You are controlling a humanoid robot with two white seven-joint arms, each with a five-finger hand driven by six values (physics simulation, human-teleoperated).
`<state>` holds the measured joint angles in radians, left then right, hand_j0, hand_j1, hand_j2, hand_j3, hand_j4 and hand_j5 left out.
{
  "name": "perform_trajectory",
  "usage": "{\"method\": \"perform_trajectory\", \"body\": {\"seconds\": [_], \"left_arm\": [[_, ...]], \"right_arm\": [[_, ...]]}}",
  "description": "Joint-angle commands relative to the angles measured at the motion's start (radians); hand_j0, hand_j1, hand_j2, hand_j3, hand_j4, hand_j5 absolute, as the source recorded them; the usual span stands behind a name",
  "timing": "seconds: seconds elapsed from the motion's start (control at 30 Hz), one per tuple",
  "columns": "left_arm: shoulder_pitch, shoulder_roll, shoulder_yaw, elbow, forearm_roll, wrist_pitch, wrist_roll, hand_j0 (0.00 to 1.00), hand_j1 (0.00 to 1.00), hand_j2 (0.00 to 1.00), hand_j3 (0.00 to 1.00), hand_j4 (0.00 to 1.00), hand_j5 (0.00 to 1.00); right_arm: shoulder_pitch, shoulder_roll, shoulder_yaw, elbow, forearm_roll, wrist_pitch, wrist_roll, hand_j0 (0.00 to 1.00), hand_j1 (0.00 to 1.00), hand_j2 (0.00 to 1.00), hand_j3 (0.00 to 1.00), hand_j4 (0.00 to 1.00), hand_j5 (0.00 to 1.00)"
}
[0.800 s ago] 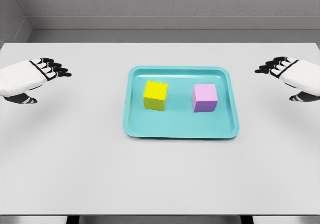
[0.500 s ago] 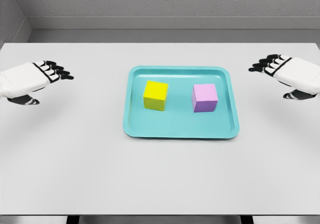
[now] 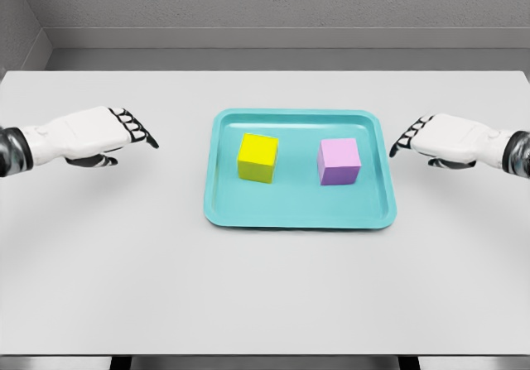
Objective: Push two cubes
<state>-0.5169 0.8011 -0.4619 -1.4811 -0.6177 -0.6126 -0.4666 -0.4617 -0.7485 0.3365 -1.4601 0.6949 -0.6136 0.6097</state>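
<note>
A yellow cube (image 3: 257, 157) and a purple cube (image 3: 339, 161) sit side by side, apart, inside a teal tray (image 3: 298, 214) at the table's middle. My left hand (image 3: 132, 130) hovers left of the tray with its fingers stretched toward it, open, well short of the yellow cube. My right hand (image 3: 410, 136) reaches in from the right, open, its fingertips just outside the tray's right rim and a short way from the purple cube. Neither hand touches anything.
The white table (image 3: 265, 287) spreads wide around the tray, with its front edge near the bottom of the view. A grey wall runs behind the table's far edge.
Both hands have moved inward toward the tray, the left one rightward and the right one leftward, with more forearm showing. The cubes and tray have not moved.
</note>
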Motion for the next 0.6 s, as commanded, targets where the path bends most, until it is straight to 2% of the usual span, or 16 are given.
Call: {"method": "perform_trajectory", "body": {"seconds": [0.0, 0.03, 0.2, 0.27, 0.33, 0.4, 0.57], "left_arm": [[-0.005, -0.023, -0.029, 0.002, 0.0, 0.002, -0.017, 0.75, 0.75, 0.75, 0.75, 0.75, 0.75], [-0.021, -0.034, -0.047, 0.004, 0.0, 0.002, -0.018, 0.75, 0.75, 0.75, 0.75, 0.75, 0.75], [-0.043, -0.049, -0.05, 0.016, -0.002, 0.002, -0.018, 0.75, 0.75, 0.75, 0.75, 0.75, 0.75], [-0.089, -0.068, -0.095, 0.036, 0.0, 0.002, -0.04, 0.75, 0.75, 0.75, 0.75, 0.75, 0.75], [-0.103, -0.098, -0.1, 0.051, -0.002, 0.002, -0.041, 0.75, 0.75, 0.75, 0.75, 0.75, 0.75], [-0.141, -0.117, -0.141, 0.068, -0.007, 0.002, -0.043, 0.75, 0.75, 0.75, 0.75, 0.75, 0.75], [-0.175, -0.163, -0.179, 0.081, -0.008, 0.002, -0.055, 0.75, 0.75, 0.75, 0.75, 0.75, 0.75]], "right_arm": [[0.0, 0.02, -0.001, 0.012, -0.002, 0.003, 0.001, 0.65, 0.65, 0.65, 0.65, 0.65, 0.65], [0.0, 0.021, -0.002, 0.011, -0.002, 0.003, 0.001, 0.65, 0.65, 0.65, 0.65, 0.65, 0.65], [0.002, 0.021, -0.005, -0.002, -0.011, 0.003, 0.001, 0.65, 0.65, 0.65, 0.65, 0.65, 0.65], [0.0, 0.023, -0.005, -0.019, -0.011, 0.003, 0.001, 0.65, 0.65, 0.65, 0.65, 0.65, 0.65], [0.002, 0.029, -0.004, -0.042, -0.009, 0.003, 0.001, 0.65, 0.65, 0.65, 0.65, 0.65, 0.65], [0.003, 0.035, 0.001, -0.043, -0.009, 0.003, 0.001, 0.65, 0.65, 0.65, 0.65, 0.65, 0.65], [0.002, 0.037, 0.006, -0.045, -0.006, 0.003, 0.001, 0.65, 0.65, 0.65, 0.65, 0.65, 0.65]]}}
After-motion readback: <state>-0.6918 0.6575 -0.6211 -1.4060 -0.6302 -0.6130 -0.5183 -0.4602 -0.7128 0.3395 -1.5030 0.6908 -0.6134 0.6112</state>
